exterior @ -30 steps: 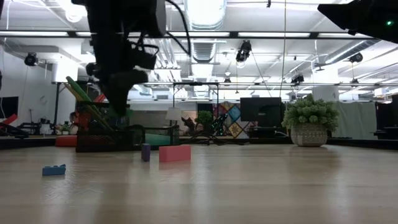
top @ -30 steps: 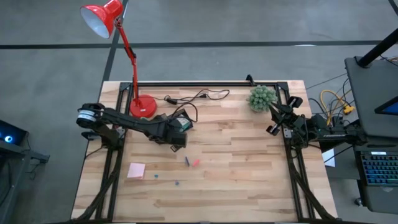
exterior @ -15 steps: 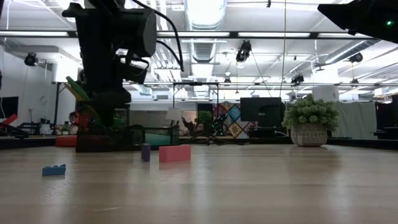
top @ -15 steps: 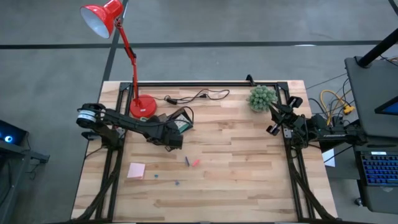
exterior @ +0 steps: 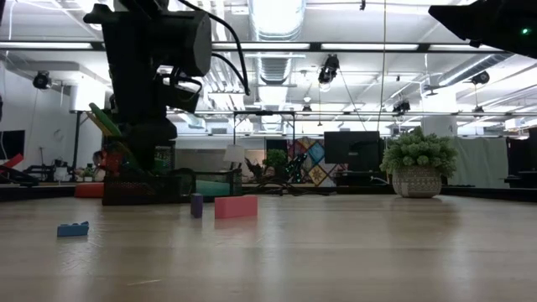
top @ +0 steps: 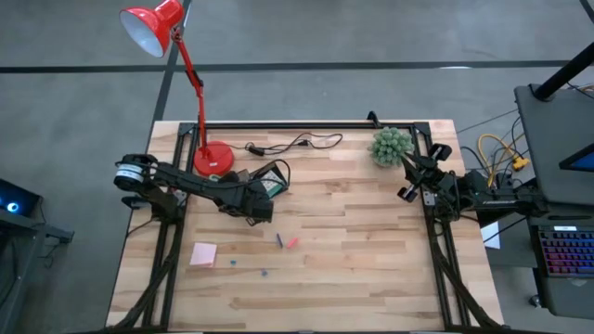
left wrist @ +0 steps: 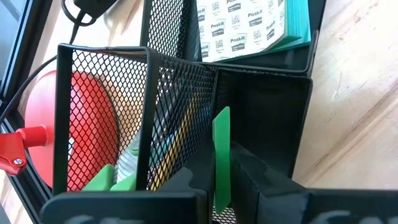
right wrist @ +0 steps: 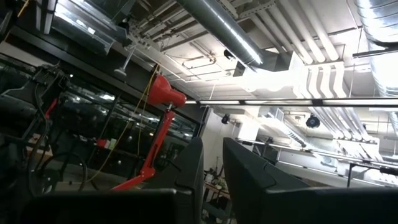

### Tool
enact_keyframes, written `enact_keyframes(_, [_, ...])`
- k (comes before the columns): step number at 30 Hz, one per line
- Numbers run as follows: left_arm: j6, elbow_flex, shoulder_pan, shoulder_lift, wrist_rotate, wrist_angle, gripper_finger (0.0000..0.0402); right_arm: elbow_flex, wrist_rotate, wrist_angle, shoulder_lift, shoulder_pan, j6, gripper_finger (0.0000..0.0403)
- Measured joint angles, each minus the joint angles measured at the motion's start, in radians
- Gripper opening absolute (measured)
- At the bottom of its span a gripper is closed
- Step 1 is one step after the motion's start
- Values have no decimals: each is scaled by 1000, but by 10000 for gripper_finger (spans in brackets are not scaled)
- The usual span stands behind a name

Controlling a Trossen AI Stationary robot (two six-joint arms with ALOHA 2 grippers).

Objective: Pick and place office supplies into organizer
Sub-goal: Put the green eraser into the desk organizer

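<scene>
The organizer point(top: 272, 185), a black mesh tray with compartments, stands near the red lamp base. In the left wrist view it point(left wrist: 180, 81) holds a white printed sticky-note block point(left wrist: 245, 28) and green and yellow long items in a mesh cup. My left gripper point(top: 259, 207) hangs slanted over its near side, shut on a thin green pen point(left wrist: 221, 155). A pink sticky-note pad point(top: 204, 253), a red piece point(top: 291, 243) and small blue pieces point(top: 232, 261) lie on the table. My right gripper point(right wrist: 212, 163) waits at the right edge, pointing up, its fingers a little apart. My left gripper pinches the thin green pen's near end point(left wrist: 221, 193) between its two fingers. The fingers slant down from the table's near side, and the pen runs along them. Its free end point(left wrist: 222, 115) sticks out past the fingertips over a mesh compartment; whether it touches the organizer I cannot tell.
The red lamp base point(top: 213, 160) and a black cable point(top: 290, 144) lie just behind the organizer. A green plant ball point(top: 391, 146) sits at the far right. The table's middle and near right are bare wood.
My left gripper has sunk toward the organizer with the green pen, drawn a little toward the table's left edge and rolled slightly. It has then kept still for the last half second.
</scene>
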Motion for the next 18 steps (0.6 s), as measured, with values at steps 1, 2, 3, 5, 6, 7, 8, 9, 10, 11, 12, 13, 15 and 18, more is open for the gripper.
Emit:
enact_keyframes(1, [0,0,0,0,0,0,13,0,0,0,0,0,0,52])
enact_keyframes(2, [0,0,0,0,0,0,13,0,0,0,0,0,0,52])
enact_keyframes(3, [0,0,0,0,0,0,13,0,0,0,0,0,0,52])
enact_keyframes(5, [0,0,0,0,0,0,13,0,0,0,0,0,-1,52])
enact_keyframes(6, [-1,0,0,0,0,1,13,0,0,0,0,0,-1,52])
enact_keyframes(7, [-1,0,0,0,0,1,13,0,0,0,0,0,-1,52])
enact_keyframes(8, [-1,0,0,0,1,1,13,0,0,0,0,0,-1,52])
enact_keyframes(9, [-1,0,0,0,1,2,13,0,0,0,0,0,-1,52])
enact_keyframes(10, [-1,0,0,0,1,2,13,0,0,1,0,0,-2,52])
enact_keyframes(11, [-1,0,0,0,1,3,13,0,0,1,0,0,-2,52])
enact_keyframes(12, [-1,0,0,0,4,4,13,0,0,1,0,0,-2,52])
enact_keyframes(13, [-1,0,0,0,9,5,13,0,0,1,0,0,-2,52])
enact_keyframes(15, [-2,0,0,0,29,11,13,0,0,1,0,0,-3,52])
enact_keyframes(18, [-2,0,1,0,64,19,13,0,0,1,0,0,-3,52])
